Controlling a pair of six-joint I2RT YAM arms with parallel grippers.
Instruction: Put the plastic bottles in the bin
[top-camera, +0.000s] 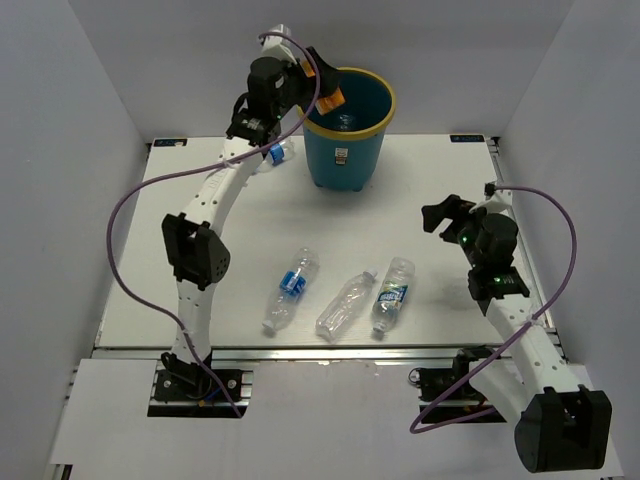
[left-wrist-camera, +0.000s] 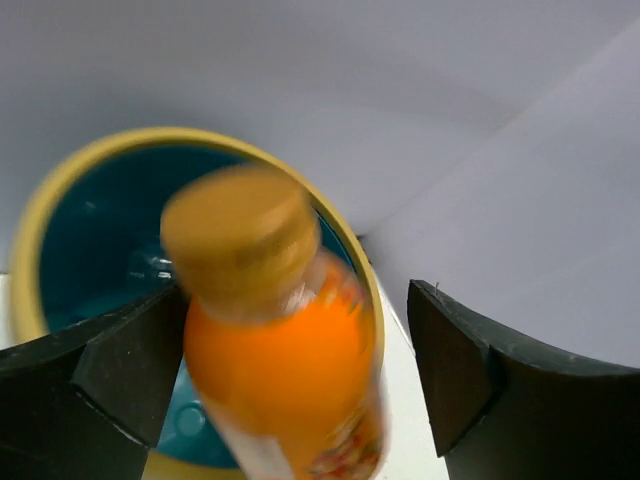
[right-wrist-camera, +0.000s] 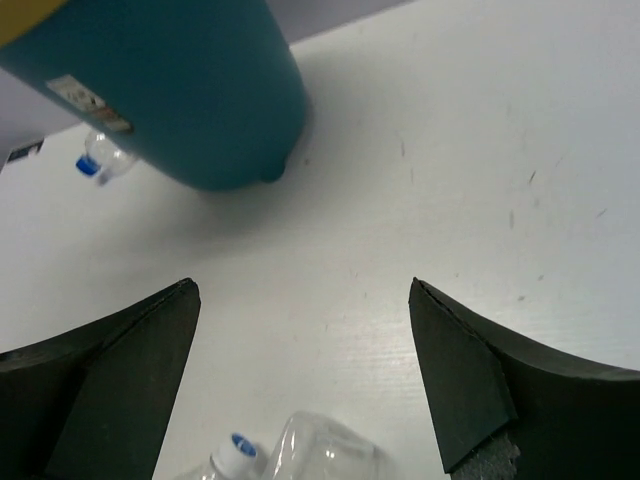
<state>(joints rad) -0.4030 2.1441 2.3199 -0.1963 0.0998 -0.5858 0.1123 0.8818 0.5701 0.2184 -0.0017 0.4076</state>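
My left gripper (top-camera: 318, 82) is over the left rim of the teal bin (top-camera: 345, 150) with its jaws wide apart. The short orange bottle (top-camera: 333, 98) is between them, blurred in the left wrist view (left-wrist-camera: 280, 370), touching the left finger at most, with a clear gap to the right finger (left-wrist-camera: 450, 370). The bin's yellow rim (left-wrist-camera: 60, 190) lies below it, and a clear bottle (left-wrist-camera: 150, 265) shows inside. Three clear bottles lie on the table: a blue-labelled one (top-camera: 291, 288), an unlabelled one (top-camera: 345, 305) and another labelled one (top-camera: 393, 293). My right gripper (top-camera: 440, 215) is open and empty above the table.
A fourth clear bottle with a blue cap (top-camera: 278, 153) lies left of the bin behind the left arm, and it shows in the right wrist view (right-wrist-camera: 100, 160). The right wrist view shows the bin wall (right-wrist-camera: 180, 90) and a bottle cap (right-wrist-camera: 232, 450) near its lower edge.
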